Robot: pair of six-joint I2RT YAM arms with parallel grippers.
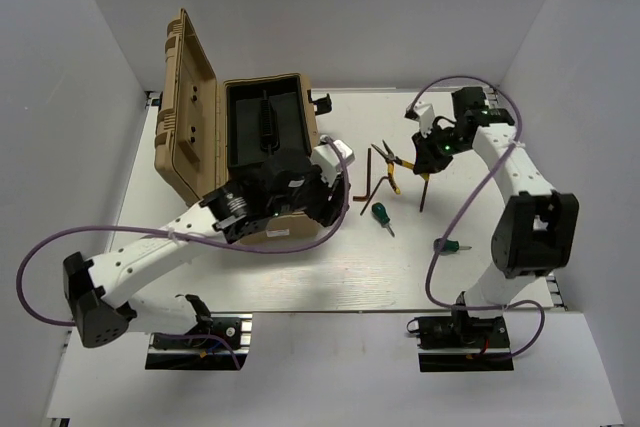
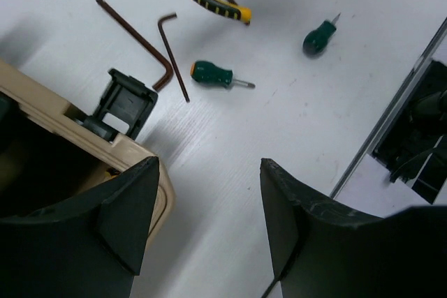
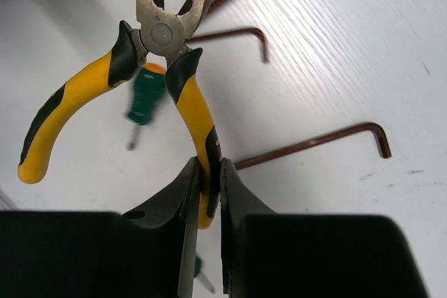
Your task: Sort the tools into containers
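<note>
My right gripper (image 1: 424, 154) is shut on one handle of the yellow-and-black pliers (image 1: 394, 167), holding them well above the white table; the right wrist view shows the pads (image 3: 230, 193) pinching the handle (image 3: 199, 120). Thin dark hex keys lie beneath it (image 3: 314, 143) (image 3: 230, 33) and left of it (image 1: 368, 182). A stubby green screwdriver (image 1: 382, 215) lies mid-table and another (image 1: 450, 245) lies near the right arm. My left gripper (image 2: 209, 172) is open and empty beside the toolbox corner. It sees the pliers (image 2: 209, 1), three hex keys (image 2: 136, 36) and both screwdrivers (image 2: 213, 75) (image 2: 320, 36). A second pair of pliers is not seen.
An open tan toolbox (image 1: 310, 122) with a black interior stands at the back left, its lid (image 1: 185, 107) raised leftward. Its front latch (image 2: 122, 102) and corner (image 2: 133, 151) are close to my left fingers. The table's front edge rail (image 2: 391, 109) runs nearby.
</note>
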